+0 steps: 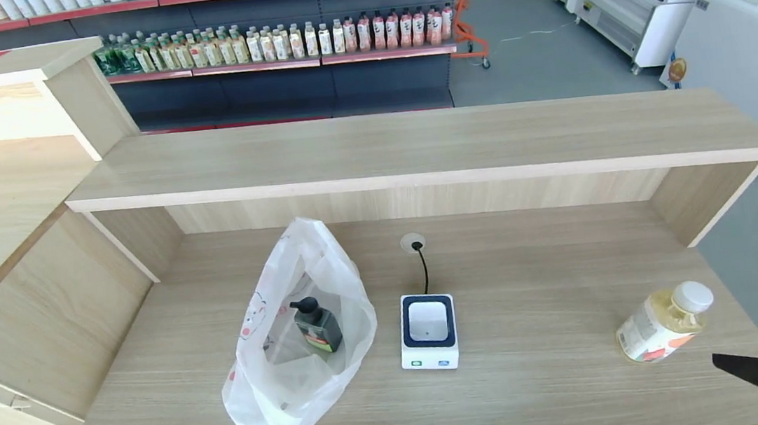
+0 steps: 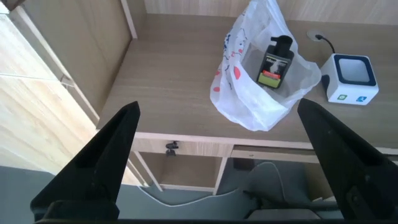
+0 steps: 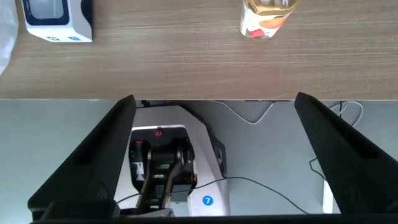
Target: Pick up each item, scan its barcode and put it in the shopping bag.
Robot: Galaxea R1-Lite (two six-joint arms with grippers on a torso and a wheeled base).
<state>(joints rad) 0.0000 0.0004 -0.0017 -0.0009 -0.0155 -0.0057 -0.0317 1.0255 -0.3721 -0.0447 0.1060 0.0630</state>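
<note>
Scanner (image 1: 427,332) on counter (image 1: 540,273) between yellow bottle (image 1: 665,323) and shopping bag (image 1: 263,386) with dark bottle (image 1: 318,326)

The bag (image 1: 263,386) is white with pink drawings, the pump bottle (image 1: 319,331) black, the scanner (image 1: 427,330) white and blue, the round bottle (image 1: 659,327) yellow.

Left hand (image 2: 217,109) and right hand (image 3: 214,99) gape wide.

No print can be read on any of the items.
- Yellow bottle (image 1: 665,323): wrap label, white with orange-red patches; lettering too small.
- Pump bottle (image 1: 317,326) in shopping bag (image 1: 249,388): dark label with a red band low down; unreadable.
- Bag: red cartoon print; no words made out.
- Scanner (image 1: 427,332): two small front stickers, one green, one blue.
- Shelf bottles (image 1: 276,42): labels blurred.
</note>
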